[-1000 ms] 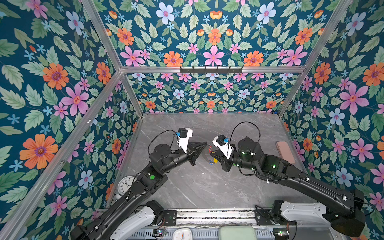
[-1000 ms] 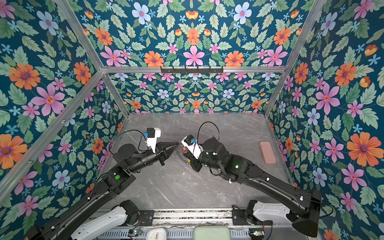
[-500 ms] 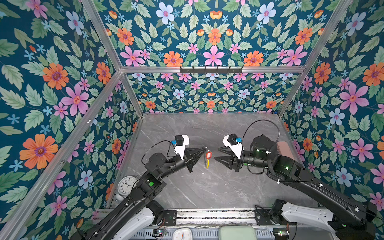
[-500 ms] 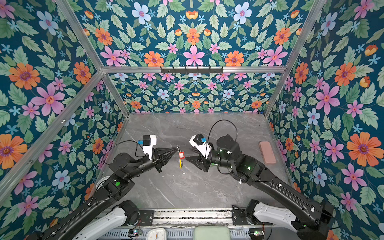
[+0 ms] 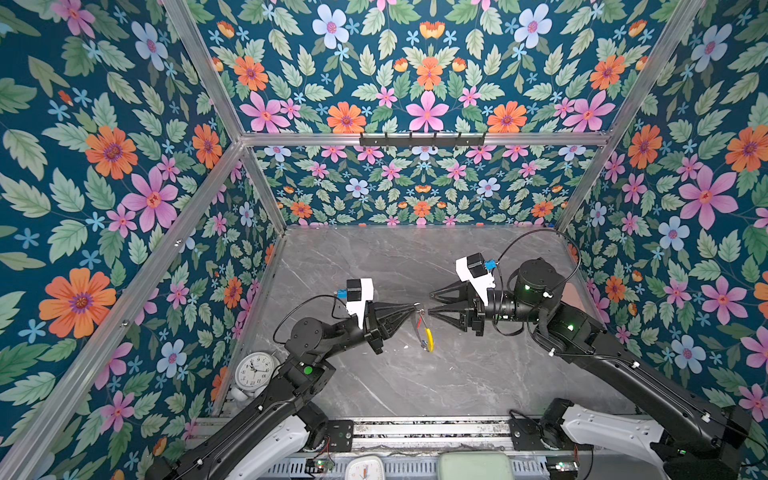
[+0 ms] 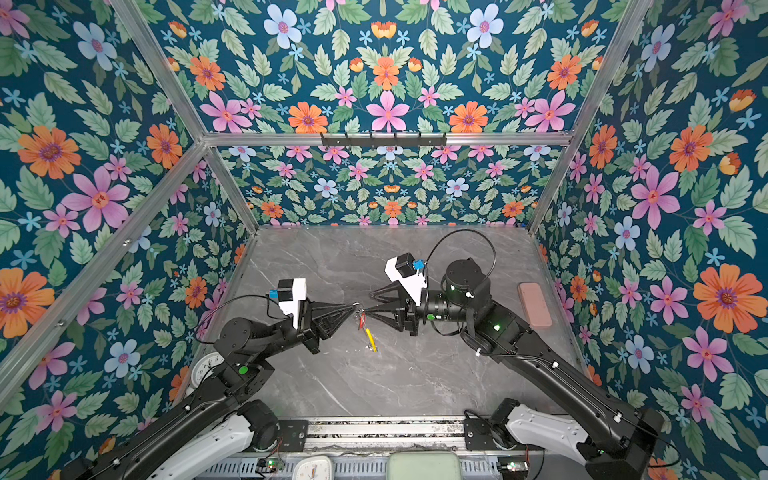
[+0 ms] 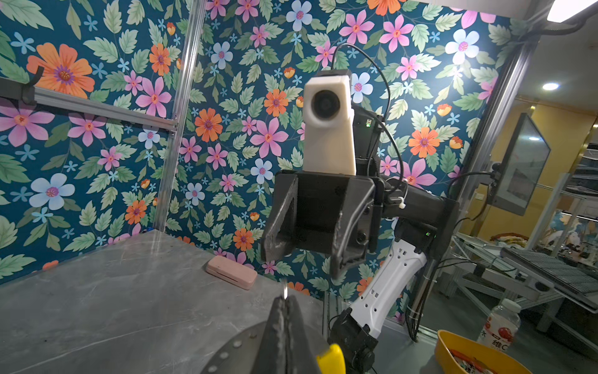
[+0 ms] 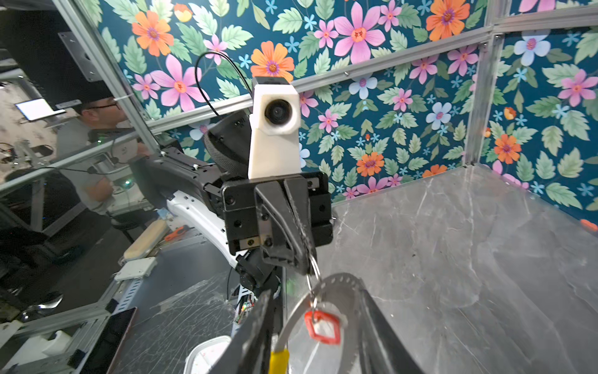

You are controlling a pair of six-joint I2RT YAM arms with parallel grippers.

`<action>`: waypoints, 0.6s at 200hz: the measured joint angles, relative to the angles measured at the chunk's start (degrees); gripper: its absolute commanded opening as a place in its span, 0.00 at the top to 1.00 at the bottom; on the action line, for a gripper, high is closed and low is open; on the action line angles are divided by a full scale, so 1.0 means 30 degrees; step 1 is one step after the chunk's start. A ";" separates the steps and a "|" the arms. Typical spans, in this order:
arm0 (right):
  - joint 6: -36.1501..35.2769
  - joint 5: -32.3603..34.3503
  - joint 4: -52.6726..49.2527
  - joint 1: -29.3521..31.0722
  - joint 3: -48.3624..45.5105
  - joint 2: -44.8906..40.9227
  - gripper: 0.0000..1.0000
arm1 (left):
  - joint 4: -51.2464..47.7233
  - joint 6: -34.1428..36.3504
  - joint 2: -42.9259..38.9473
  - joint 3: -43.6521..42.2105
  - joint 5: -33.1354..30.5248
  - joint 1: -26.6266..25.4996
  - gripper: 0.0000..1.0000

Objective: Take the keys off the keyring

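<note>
Keyring (image 5: 427, 336) hangs edge-on straight below the tip of the left gripper (image 5: 414, 306), yellow section lowest. Its lower end hangs clear of the table (image 5: 478, 374). Jaws of the left gripper are pressed together on the keyring's top end. A thin metal loop (image 7: 284, 291) pokes out just past the fingertips (image 7: 275, 330); whether it is the hoop itself or a small ring, I cannot tell. The red-tagged key (image 8: 322, 325) dangles on a small ring just under that pinch. The blue-tagged key is not made out in any view. The right gripper (image 5: 431, 304) faces the left one nearly tip to tip, jaws spread and holding nothing. Its wrist view shows the red tag between its two fingers, touching neither. Further out, a clock (image 5: 254, 369) sits behind the left arm and a pink case (image 6: 535, 304) beyond the right arm, both well clear. Judgement: the step in hand is taking hold of the red-tagged key, with neither key confirmed off yet. The next move calls for closing squarely on the tag or key, not the hoop. Then work the key along and off its ring while the left pinch holds steady. The tag swings freely, so a miss or a slip looks likely.
</note>
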 measured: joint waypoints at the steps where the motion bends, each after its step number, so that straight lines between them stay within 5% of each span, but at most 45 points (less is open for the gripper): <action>1: 0.0015 -0.0058 0.0022 0.0000 0.0015 0.0022 0.66 | 0.0029 -0.0015 0.0000 0.0000 0.0007 0.0000 1.00; 120: 0.1494 -0.1880 0.0430 0.0007 0.0444 0.1231 0.87 | 0.1071 -0.0474 0.0189 -0.0306 0.0437 0.0000 1.00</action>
